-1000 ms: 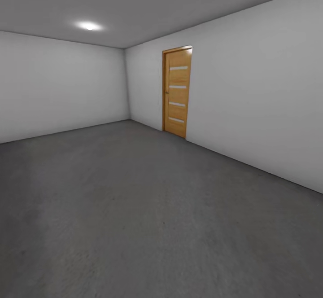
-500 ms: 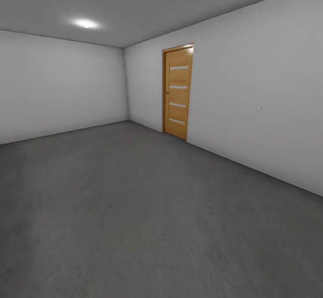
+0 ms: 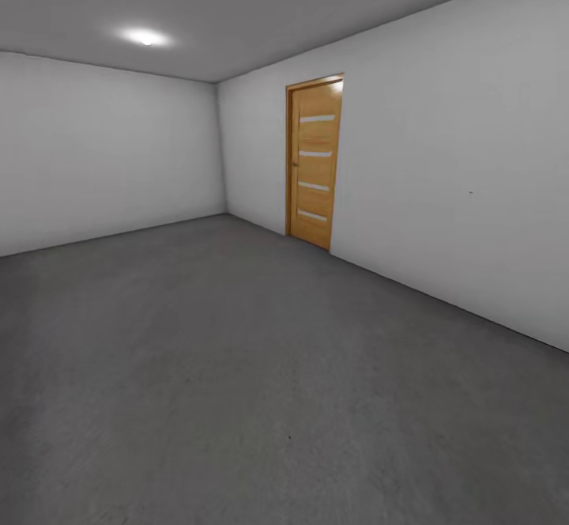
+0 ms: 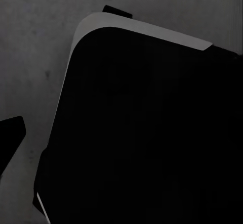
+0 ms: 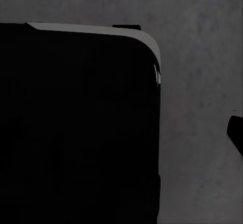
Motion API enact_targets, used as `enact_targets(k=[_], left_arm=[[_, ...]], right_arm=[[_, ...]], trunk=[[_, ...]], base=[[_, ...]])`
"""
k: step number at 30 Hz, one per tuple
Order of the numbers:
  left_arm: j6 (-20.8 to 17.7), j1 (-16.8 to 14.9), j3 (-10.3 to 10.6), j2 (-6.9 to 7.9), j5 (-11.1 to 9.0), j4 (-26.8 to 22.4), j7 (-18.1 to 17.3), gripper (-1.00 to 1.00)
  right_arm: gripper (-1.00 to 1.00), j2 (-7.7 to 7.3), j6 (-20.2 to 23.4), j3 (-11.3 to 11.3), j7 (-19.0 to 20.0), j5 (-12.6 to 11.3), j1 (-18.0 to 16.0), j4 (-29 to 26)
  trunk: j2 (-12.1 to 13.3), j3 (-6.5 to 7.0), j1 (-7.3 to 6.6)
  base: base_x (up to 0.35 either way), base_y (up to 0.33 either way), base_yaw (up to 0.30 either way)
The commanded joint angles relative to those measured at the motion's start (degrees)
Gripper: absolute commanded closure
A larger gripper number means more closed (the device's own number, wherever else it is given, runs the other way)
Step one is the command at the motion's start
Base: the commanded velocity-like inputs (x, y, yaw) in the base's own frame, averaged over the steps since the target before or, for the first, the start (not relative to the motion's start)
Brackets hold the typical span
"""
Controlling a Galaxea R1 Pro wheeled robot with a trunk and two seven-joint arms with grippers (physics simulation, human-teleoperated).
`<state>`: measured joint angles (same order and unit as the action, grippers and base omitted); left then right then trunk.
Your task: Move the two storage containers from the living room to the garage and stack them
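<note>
Both wrist cameras look straight down at the robot's own black base (image 4: 142, 133), with dark concrete showing around its rounded corner; whether either gripper is apart or together cannot be told from these views. Ahead, the floor (image 3: 237, 367) of the garage runs bare to the pale grey walls (image 3: 103, 153), with a wooden door (image 3: 314, 163) in the right-hand wall (shut, four pale slats across it) and a ceiling light (image 3: 145, 36) above. The storage containers are nowhere in the pictures, so I judge that both fetching and stacking remain to be done. Against the earlier head pictures, the door sits slightly larger and the wall edge has shifted: the camera has moved, not the room.
</note>
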<state>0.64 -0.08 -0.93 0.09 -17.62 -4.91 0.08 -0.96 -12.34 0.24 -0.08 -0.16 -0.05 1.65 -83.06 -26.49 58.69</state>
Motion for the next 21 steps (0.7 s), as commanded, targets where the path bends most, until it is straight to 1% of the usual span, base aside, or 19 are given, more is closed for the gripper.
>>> enact_targets(k=[1, 21], left_arm=[[0.07, -0.01, -0.06, 0.00, -0.22, -0.02, 0.01, -1.00], [0.07, -0.01, -0.07, 0.08, -0.22, -0.02, 0.01, -1.00]], right_arm=[[-1.00, 0.00, -0.32, 0.03, -0.01, -0.02, -0.04, 0.11], [-1.00, 0.00, -0.32, 0.03, -0.01, -0.02, -0.04, 0.11]], trunk=[[-0.02, -0.04, 0.03], [-0.02, -0.04, 0.03]], base=[[0.323, 0.000, 0.000], [0.323, 0.000, 0.000]])
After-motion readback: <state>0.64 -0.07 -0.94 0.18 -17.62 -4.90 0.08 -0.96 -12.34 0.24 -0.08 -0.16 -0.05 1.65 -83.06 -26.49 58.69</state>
